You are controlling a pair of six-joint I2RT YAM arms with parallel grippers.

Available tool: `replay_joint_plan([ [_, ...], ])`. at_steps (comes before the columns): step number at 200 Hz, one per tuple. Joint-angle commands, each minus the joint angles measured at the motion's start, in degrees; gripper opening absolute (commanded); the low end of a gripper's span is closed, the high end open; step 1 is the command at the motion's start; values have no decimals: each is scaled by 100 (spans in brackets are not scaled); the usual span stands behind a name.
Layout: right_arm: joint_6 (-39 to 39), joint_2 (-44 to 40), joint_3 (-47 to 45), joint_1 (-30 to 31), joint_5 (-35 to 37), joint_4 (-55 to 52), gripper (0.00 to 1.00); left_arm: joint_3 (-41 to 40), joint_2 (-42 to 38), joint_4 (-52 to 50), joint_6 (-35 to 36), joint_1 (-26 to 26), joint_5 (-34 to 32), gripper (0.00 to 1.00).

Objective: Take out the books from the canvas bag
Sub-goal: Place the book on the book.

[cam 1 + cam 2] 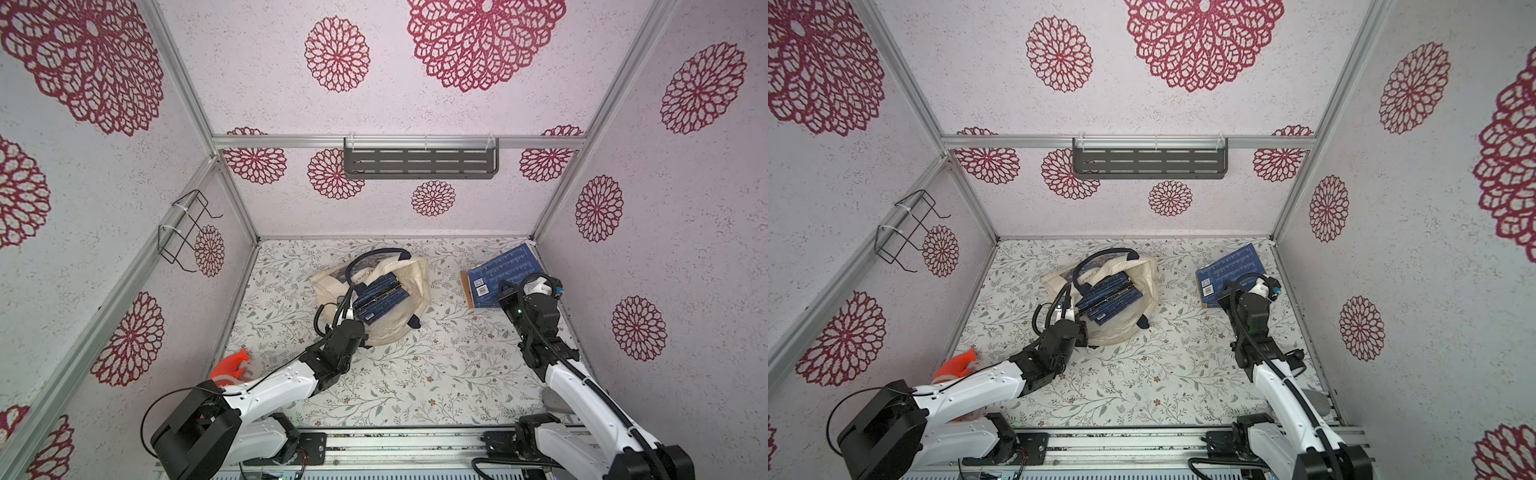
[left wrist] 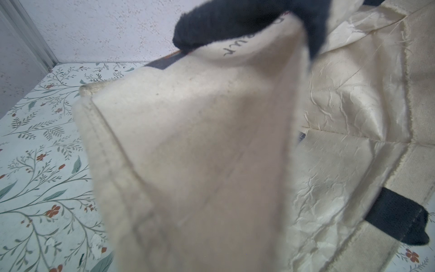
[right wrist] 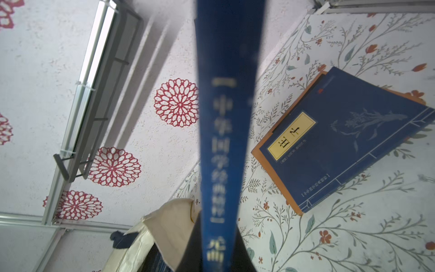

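Two grippers, both closed: left gripper (image 1: 356, 316) pinches the near-left rim of the canvas bag (image 1: 419, 286). In the left wrist view we see blurred cream canvas bunched close to the lens, with the fingers hidden. On the other side, right gripper (image 3: 219, 256) is clamped on a dark blue book (image 3: 223, 141), which we see spine-on, held above the table (image 1: 415, 374) at its far right side. Beneath it lie two books already out, a blue book (image 3: 341, 141) stacked on an orange-brown book (image 3: 273, 171). The bag sits mid-table with its mouth open upward and a navy handle (image 1: 390, 250) arched over the far rim. Inside it we see several more dark blue books (image 1: 380, 297), stacked flat and slightly fanned.
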Motion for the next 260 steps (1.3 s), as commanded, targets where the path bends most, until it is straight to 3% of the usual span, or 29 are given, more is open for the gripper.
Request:
replay_joint_plan([
  [1, 330, 364, -12, -339, -638, 980, 0, 142, -28, 5, 100, -50, -70, 0],
  [105, 829, 2420, -448, -984, -684, 2726, 0, 141, -45, -8, 119, -88, -96, 0],
  [229, 1199, 3655, -61, -1047, -612, 2901, 0, 171, 8, -8, 155, -142, -145, 0],
  [260, 997, 3689, 177, -1056, -591, 2568, 18, 177, 8, -8, 162, -166, -151, 0],
])
